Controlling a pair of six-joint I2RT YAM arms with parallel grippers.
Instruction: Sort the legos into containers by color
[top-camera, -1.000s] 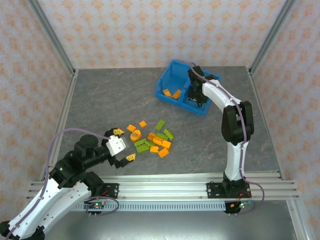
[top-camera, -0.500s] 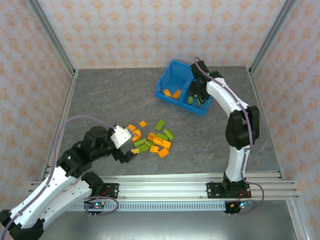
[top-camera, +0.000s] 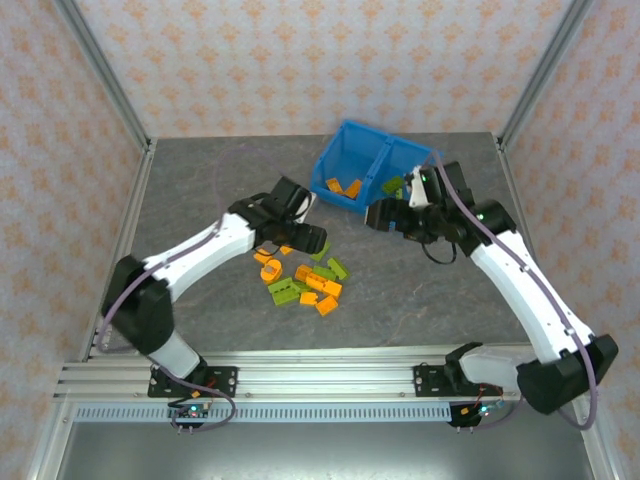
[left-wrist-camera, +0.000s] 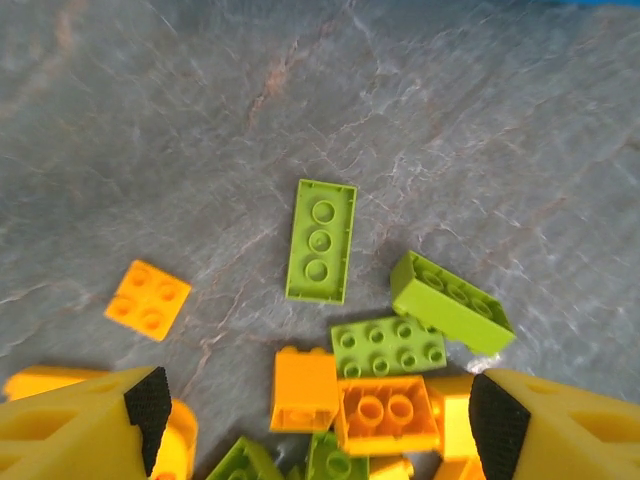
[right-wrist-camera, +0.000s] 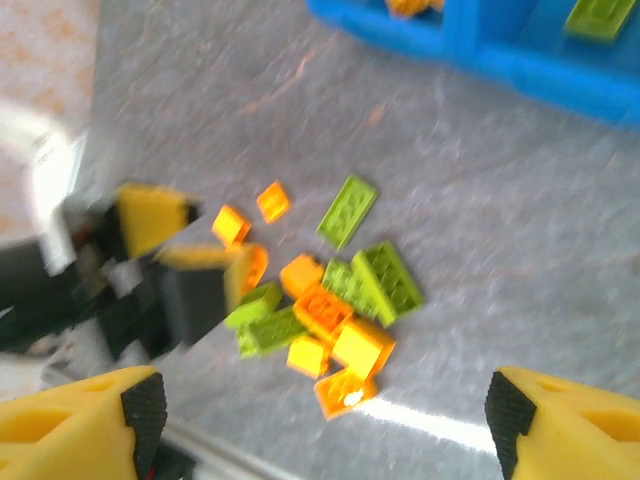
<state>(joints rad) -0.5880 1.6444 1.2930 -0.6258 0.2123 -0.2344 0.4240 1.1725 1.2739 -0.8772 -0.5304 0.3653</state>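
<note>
**Item 1.** Heap of small studded plastic bricks, orange and lime green (top-camera: 305, 280). It lay loose near the middle of the grey stone-patterned tabletop (top-camera: 200, 190), on the near side of the bright blue two-compartment plastic bin (top-camera: 335, 160).

**Item 2.** Left pincer (top-camera: 303, 240). It hung over the far left edge of the heap. Its yellow fingers (left-wrist-camera: 80, 430) were spread wide and held nothing. Seen from the left wrist:
- A flat lime green three-stud plate (left-wrist-camera: 321, 240) lay ahead of the jaws.
- A lime green oblong brick (left-wrist-camera: 452, 303) lay tilted to the right of that plate, touching a flat lime green eight-stud plate (left-wrist-camera: 388, 347).
- An orange four-stud square plate (left-wrist-camera: 148, 299) lay apart on the left.
- An orange block (left-wrist-camera: 304, 389) and an orange two-hole brick (left-wrist-camera: 387, 413) sat side by side between the fingertips, below them on the table.

**Item 3.** Right pincer (top-camera: 385, 215). It hung just beside the bin's near wall, between bin and heap. Its yellow fingers (right-wrist-camera: 80, 425) stood wide apart and empty. In the blurred right wrist view the heap lay ahead of the jaws, with the bin beyond it.

**Item 4.** Bin contents. The left compartment held orange pieces (top-camera: 345, 187). The right compartment held a lime green piece (top-camera: 392, 185).
</note>
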